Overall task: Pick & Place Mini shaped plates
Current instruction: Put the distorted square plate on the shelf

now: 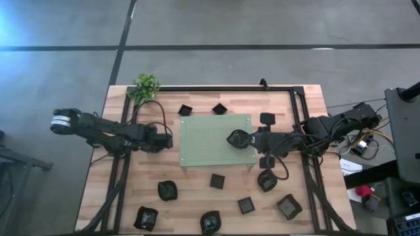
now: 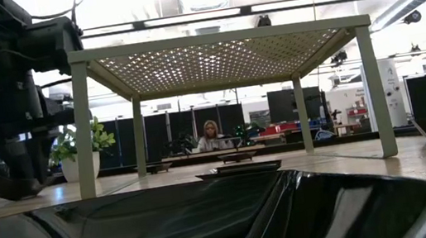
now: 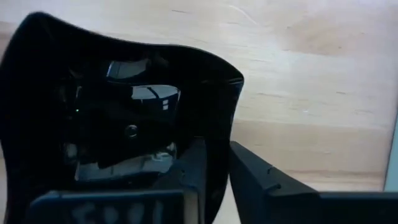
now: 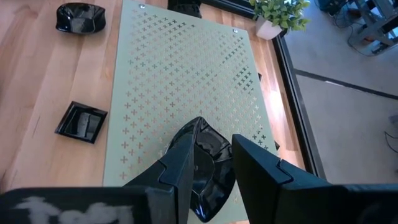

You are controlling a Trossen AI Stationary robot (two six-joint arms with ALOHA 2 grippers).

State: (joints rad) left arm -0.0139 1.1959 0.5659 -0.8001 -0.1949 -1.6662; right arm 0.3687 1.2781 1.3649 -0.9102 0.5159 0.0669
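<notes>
Glossy black wavy-rimmed mini plate (image 4: 208, 162) pinched by right gripper (image 4: 211, 168) over light green perforated stand (image 4: 180, 68), ready for placing | left gripper (image 3: 214, 168) jaws narrowed astride another black plate's (image 3: 112, 106) rim, grip uncertain.

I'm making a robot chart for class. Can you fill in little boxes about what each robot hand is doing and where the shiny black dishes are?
left gripper: closing on a black dish's rim, beside the green stand
right gripper: holding a wavy dish above the stand
loose dishes: on the wooden table, around the stand
plant: at the table's corner
</notes>
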